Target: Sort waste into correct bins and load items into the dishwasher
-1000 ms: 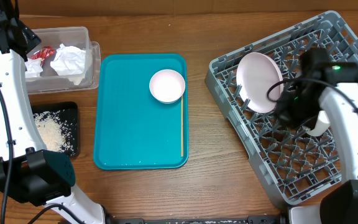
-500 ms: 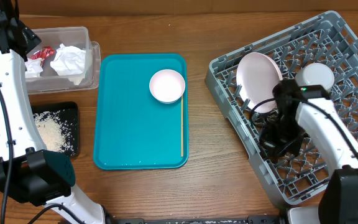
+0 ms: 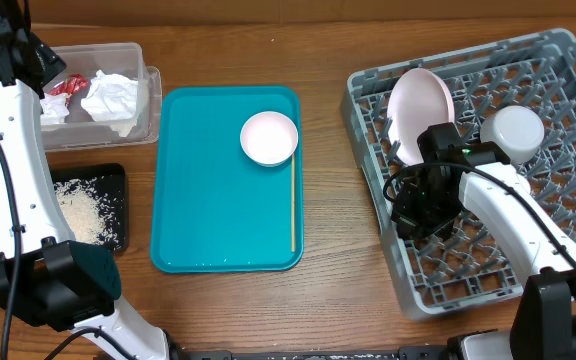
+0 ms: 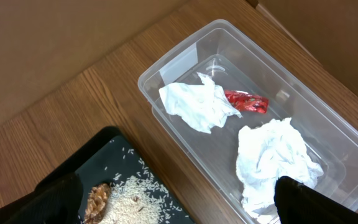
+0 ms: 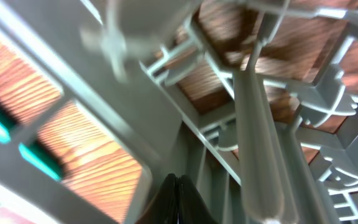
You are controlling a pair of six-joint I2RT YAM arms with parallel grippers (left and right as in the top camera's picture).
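Waste is lying where it belongs, as I am judging: two crumpled napkins (image 4: 197,106) and the red wrapper (image 4: 246,101) are resting inside the clear tub (image 4: 179,46) at ten o'clock of the table, and the rice (image 4: 135,190) is sitting in the black tray (image 4: 114,143) at eight o'clock; my left claw (image 4: 178,190) is hanging above the border between them, fingers spread wide and holding nothing. My right claw (image 5: 178,194) is sitting low among the pegs of the dish rack (image 3: 568,250) at three o'clock, tips pressed together; I am seeing nothing between them. The pink plate (image 3: 418,100) is standing on its edge between pegs, probably so water can run off; a round white vessel (image 3: 513,133) is lying at its three o'clock, seemingly mouth down. One whitish bowl (image 3: 269,137) is waiting on the teal tray (image 3: 208,220), at its one o'clock corner. Pegs are crowding my right claw on one side and the rack's wall on the other, so I am expecting to rise straight before crossing the rack wall at nine o'clock; the bare wood between rack and tray is giving free room.
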